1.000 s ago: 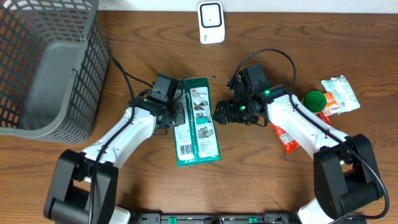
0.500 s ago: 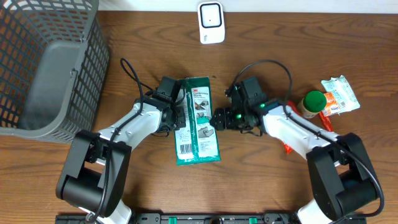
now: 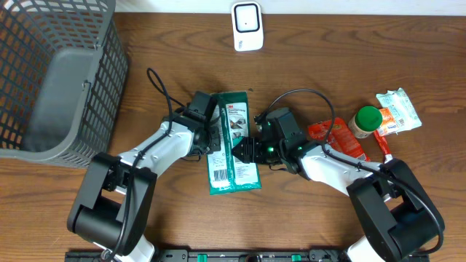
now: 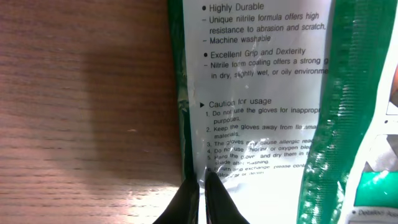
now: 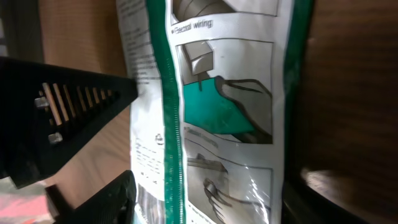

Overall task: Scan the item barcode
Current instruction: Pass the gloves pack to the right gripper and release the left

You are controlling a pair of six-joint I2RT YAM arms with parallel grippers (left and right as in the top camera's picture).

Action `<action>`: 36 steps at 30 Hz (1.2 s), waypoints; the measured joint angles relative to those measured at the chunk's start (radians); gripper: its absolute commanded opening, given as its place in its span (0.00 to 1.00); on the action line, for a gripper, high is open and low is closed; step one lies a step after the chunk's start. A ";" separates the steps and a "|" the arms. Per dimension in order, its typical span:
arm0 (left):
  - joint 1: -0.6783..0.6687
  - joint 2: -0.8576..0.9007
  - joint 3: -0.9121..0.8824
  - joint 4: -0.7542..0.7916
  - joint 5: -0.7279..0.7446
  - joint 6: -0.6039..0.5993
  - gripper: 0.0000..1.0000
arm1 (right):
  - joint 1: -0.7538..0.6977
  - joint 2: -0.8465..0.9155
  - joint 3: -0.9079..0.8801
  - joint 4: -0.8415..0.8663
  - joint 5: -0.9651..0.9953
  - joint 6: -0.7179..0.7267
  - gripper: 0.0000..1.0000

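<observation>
The left fingers (image 4: 186, 202) are pressed together, tips on the left edge of the glove packet (image 3: 234, 145), which lies flat mid-tabletop (image 3: 313, 44). The right fingers (image 5: 68, 118) stand apart, straddling its right side. The left arm (image 3: 156, 149) and right arm (image 3: 328, 164) lie low, angling inward from the near edge.

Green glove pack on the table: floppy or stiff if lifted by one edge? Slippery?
Probably floppy: the glove pack is a thin, flat film pouch, so it would likely droop from an edge pinch. Likely slippery: its film shows glare in the left wrist view. Probably light and not fragile, since the print says it holds gloves; flat, so unlikely to roll.
</observation>
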 measured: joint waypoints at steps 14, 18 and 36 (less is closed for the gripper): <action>-0.033 0.000 0.000 0.007 -0.014 0.000 0.08 | 0.052 0.010 -0.049 0.108 -0.006 0.038 0.02; -0.034 0.000 0.000 0.008 -0.014 0.000 0.08 | 0.058 0.010 -0.049 0.109 0.003 -0.011 0.01; 0.156 -0.504 0.000 -0.089 0.019 0.060 0.29 | 0.008 -0.064 -0.050 0.134 -0.089 -0.281 0.01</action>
